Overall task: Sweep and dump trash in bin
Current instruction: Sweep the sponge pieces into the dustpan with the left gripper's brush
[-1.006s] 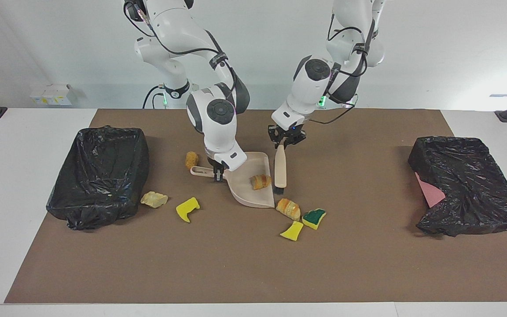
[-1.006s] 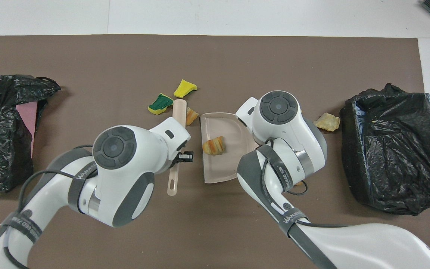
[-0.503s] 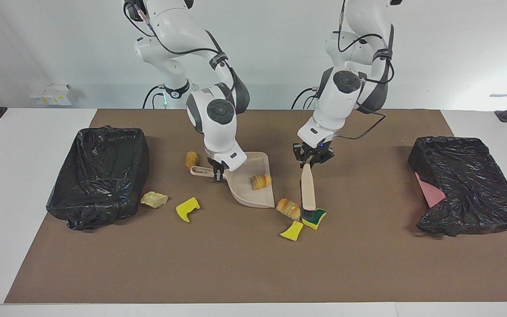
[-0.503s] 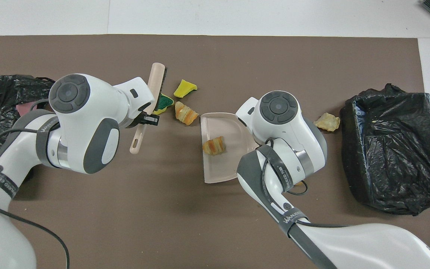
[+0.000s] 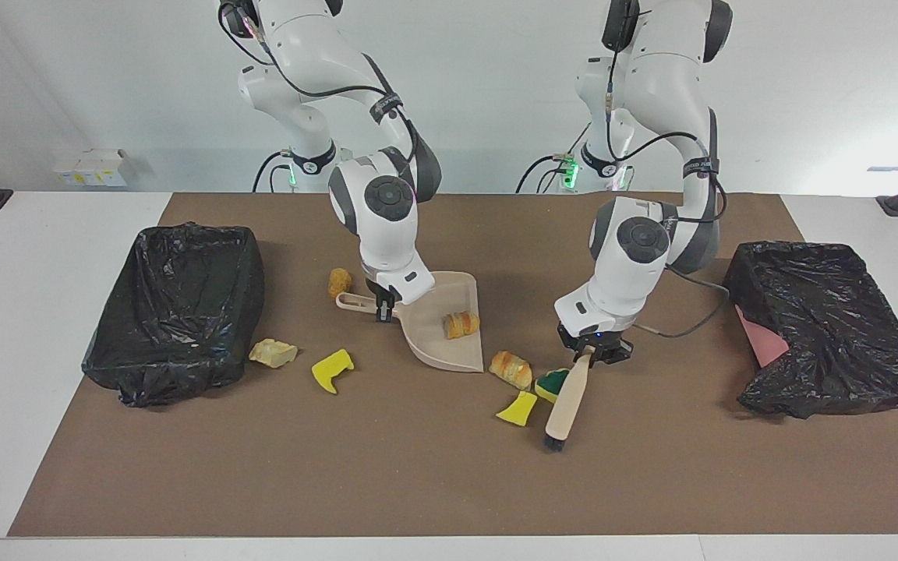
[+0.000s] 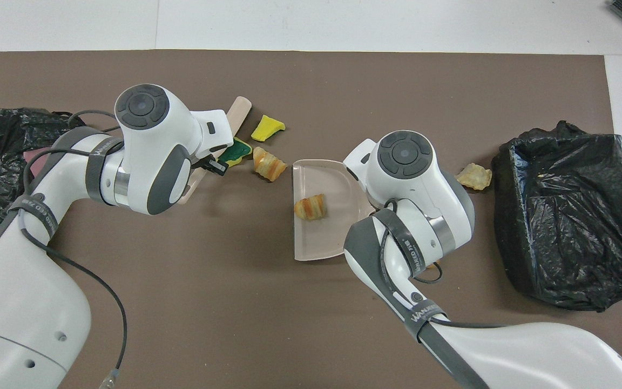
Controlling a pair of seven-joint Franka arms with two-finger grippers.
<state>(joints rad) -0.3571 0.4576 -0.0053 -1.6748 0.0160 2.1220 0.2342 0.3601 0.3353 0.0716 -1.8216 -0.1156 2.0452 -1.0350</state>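
Observation:
My right gripper is shut on the handle of the beige dustpan, which rests on the mat with one croissant-like lump in it. My left gripper is shut on the handle of the beige brush. The brush slants down, its bristle end low over the mat, beside a green-and-yellow sponge bit, a yellow foam piece and another croissant-like lump. In the overhead view the brush tip shows past the left gripper, with the sponge bit beside it.
Another yellow foam piece, a pale beige chunk and an orange lump lie toward the right arm's end. A black-lined bin stands at that end. A second black-lined bin stands at the left arm's end.
My left gripper has carried the brush from beside the dustpan, over the sponge bit, toward the left arm's end and farther from the robots. The right gripper and dustpan have barely moved.

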